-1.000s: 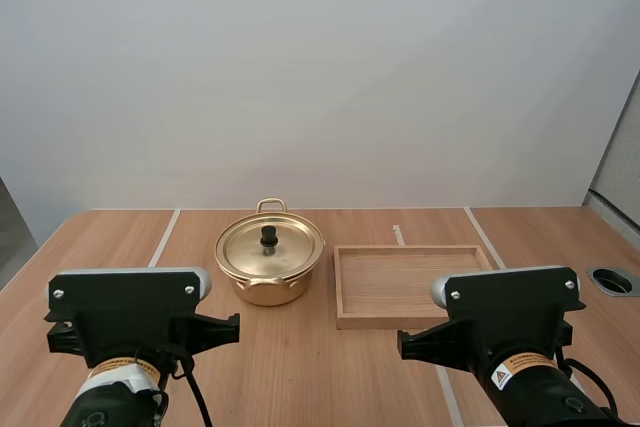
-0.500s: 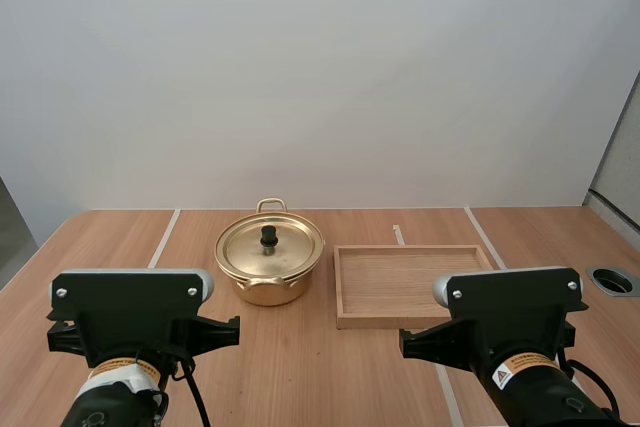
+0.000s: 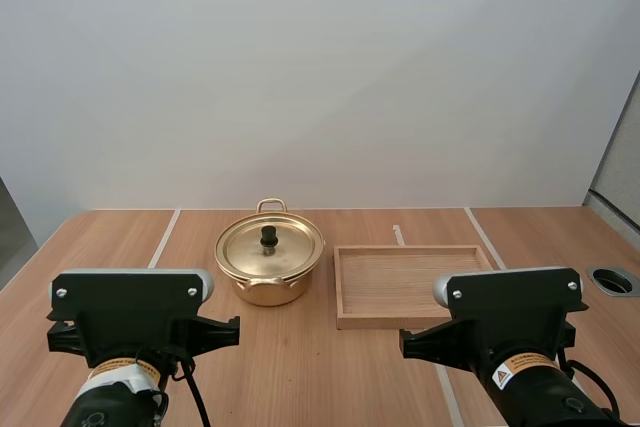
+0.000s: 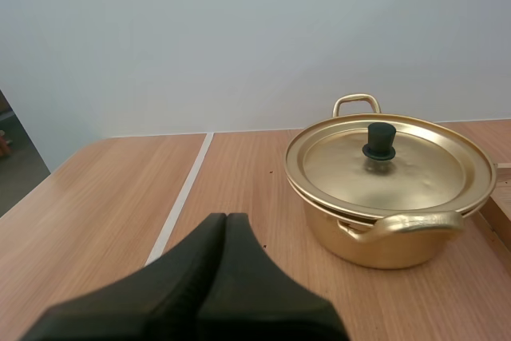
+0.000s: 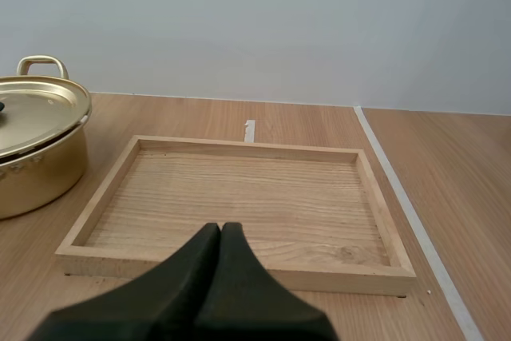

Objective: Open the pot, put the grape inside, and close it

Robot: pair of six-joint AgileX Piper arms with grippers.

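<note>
A gold pot [image 3: 269, 265] stands mid-table with its lid [image 3: 270, 245] on; the lid has a black knob [image 3: 269, 236]. In the left wrist view the pot [image 4: 389, 197] is ahead of my left gripper [image 4: 226, 217], whose fingers lie together as one dark wedge, well short of it. The empty wooden tray [image 3: 345, 292] lies right of the pot. In the right wrist view my right gripper [image 5: 220, 227] is shut, hovering before the tray's [image 5: 231, 269] near rim, with the pot [image 5: 36, 145] off to the side.
Both arms' bases [image 3: 130, 317] [image 3: 510, 322] sit at the near table edge. White tape lines [image 3: 165, 237] run across the wood. A round grommet hole [image 3: 612, 281] lies at the far right of the table.
</note>
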